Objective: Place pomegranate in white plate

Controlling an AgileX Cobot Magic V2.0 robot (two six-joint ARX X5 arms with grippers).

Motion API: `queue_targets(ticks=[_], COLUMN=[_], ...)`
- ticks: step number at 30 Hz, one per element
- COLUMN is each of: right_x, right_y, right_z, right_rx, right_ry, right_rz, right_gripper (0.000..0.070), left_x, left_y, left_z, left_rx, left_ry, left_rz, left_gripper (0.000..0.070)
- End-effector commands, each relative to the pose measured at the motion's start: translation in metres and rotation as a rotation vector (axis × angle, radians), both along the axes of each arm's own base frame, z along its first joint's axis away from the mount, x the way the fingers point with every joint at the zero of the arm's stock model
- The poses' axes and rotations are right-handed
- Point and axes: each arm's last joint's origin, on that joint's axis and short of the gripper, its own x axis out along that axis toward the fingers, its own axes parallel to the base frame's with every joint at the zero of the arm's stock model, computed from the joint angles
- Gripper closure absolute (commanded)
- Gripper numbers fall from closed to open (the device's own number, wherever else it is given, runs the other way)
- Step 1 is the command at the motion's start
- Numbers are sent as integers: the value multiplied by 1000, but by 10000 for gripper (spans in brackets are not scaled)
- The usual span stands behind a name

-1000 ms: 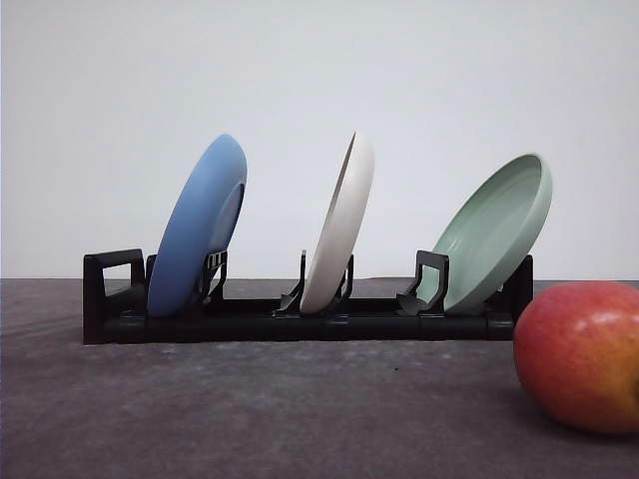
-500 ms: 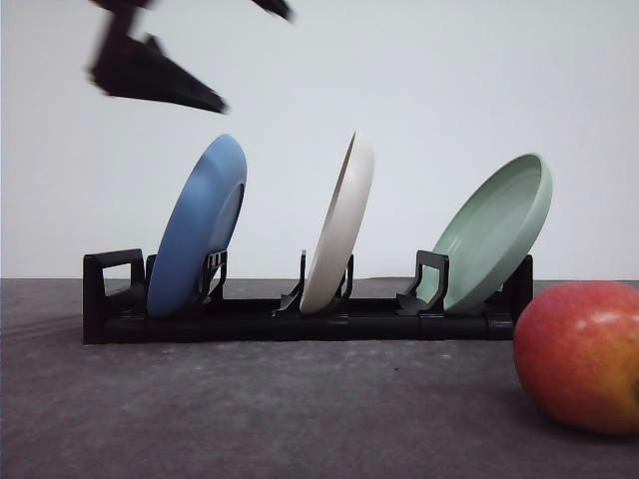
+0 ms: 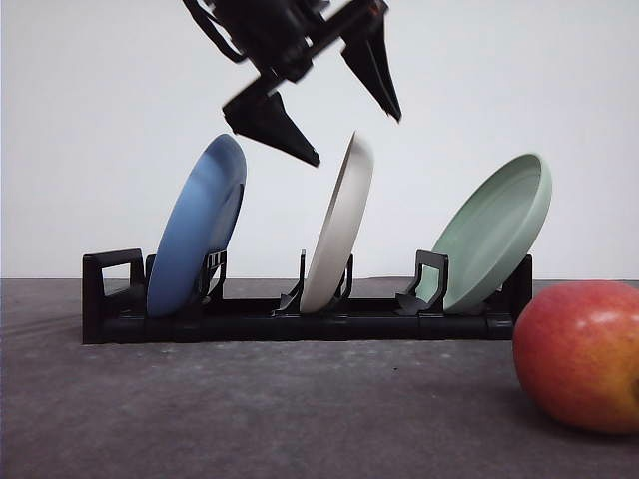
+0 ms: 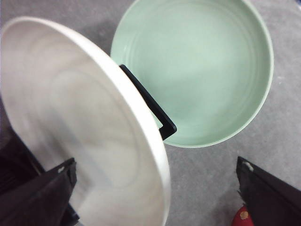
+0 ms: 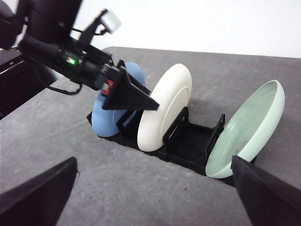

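The pomegranate (image 3: 584, 354), red blending to yellow-orange, sits on the dark table at the right front; a red sliver of it (image 4: 242, 218) shows in the left wrist view. The white plate (image 3: 339, 230) stands on edge in the middle slot of a black rack (image 3: 300, 319). My left gripper (image 3: 357, 140) hangs open just above the plate's top rim, one finger on each side of it. In the left wrist view the white plate (image 4: 70, 108) lies between the left gripper's fingers (image 4: 42, 197). My right gripper (image 5: 154, 162) is open and empty, held back from the rack.
A blue plate (image 3: 195, 230) leans in the rack's left slot and a pale green plate (image 3: 494, 230) in its right slot. The rack (image 5: 188, 141) stands across the dark grey table (image 3: 250, 409). My left arm (image 5: 70, 61) reaches over the blue plate (image 5: 106, 117).
My left gripper came in from the upper left and moved right and down, now straddling the top of the white plate. The plates and the pomegranate have not moved.
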Motion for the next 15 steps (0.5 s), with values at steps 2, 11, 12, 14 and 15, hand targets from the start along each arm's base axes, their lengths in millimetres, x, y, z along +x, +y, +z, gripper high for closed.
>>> queue_targets(ticks=[2, 11, 12, 14, 15], right_x=[-1, -1, -1, -1, -1], right_y=[0, 0, 0, 0, 0], right_z=[6, 6, 6, 6, 6], right_rx=[0, 0, 0, 0, 0], right_ry=[-24, -24, -23, -23, -23], right_rz=[2, 2, 2, 2, 2], right_gripper=[33, 33, 33, 33, 34], left_x=[2, 7, 6, 6, 5], left_y=[-11, -22, -23, -23, -24], left_z=[-1, -19, -20, -20, -20], left_rx=[-3, 19, 20, 20, 20], left_ry=[-20, 7, 9, 10, 10], left_rz=[-26, -41, -43, -45, -48], left_gripper=[69, 293, 370, 530, 593])
